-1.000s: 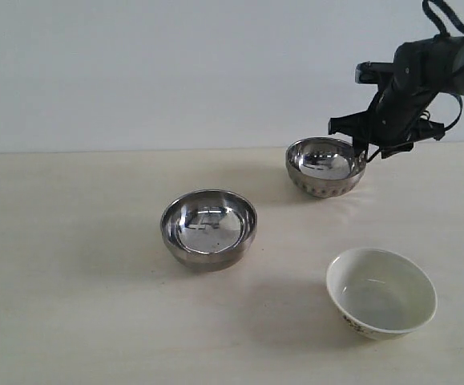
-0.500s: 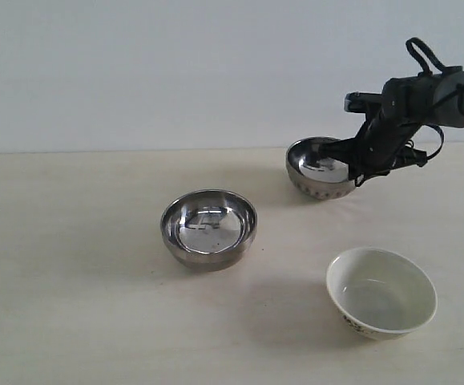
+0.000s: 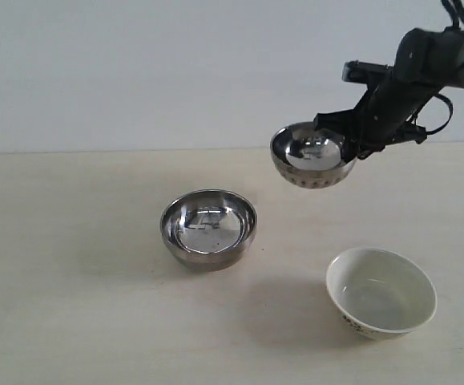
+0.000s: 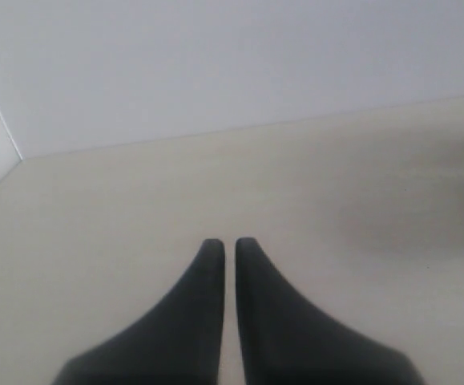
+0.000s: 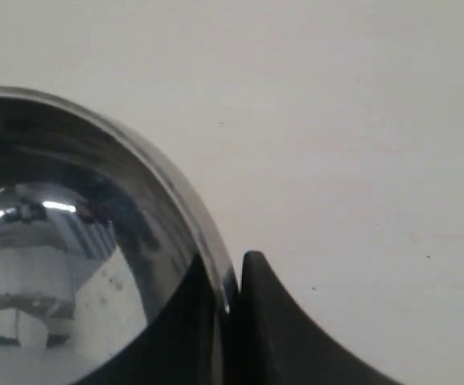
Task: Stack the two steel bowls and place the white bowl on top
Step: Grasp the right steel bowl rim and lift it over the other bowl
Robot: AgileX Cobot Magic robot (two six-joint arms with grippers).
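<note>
A pale beige matte table (image 3: pixel 71 321) runs back to a plain white wall (image 3: pixel 135 64). From the upper right, the black right gripper (image 3: pixel 352 149) holds a small, round, mirror-bright dimpled steel bowl (image 3: pixel 310 157) in the air, clear of the tabletop, with its mouth tipped slightly forward. In the right wrist view the jaws are clamped on this bowl's thin rolled rim, one dark tapered finger (image 5: pixel 187 329) inside the bowl and the other outside.

Lower and to the left, well apart from it, a smooth steel bowl (image 3: pixel 208 228) of similar size sits upright near the table's middle, its inside as reflective as a mirror. A glossy white ceramic bowl (image 3: pixel 381 293) with a flared rim and small dark markings near its base stands at the front right, well apart from both steel bowls. Open tabletop separates all three, and a wide bare stretch lies to the left of the smooth bowl.

The left gripper (image 4: pixel 229 245) hovers over bare table, its two black tapering fingers (image 4: pixel 203 281) drawn together with only a hairline slit between them, holding nothing.
</note>
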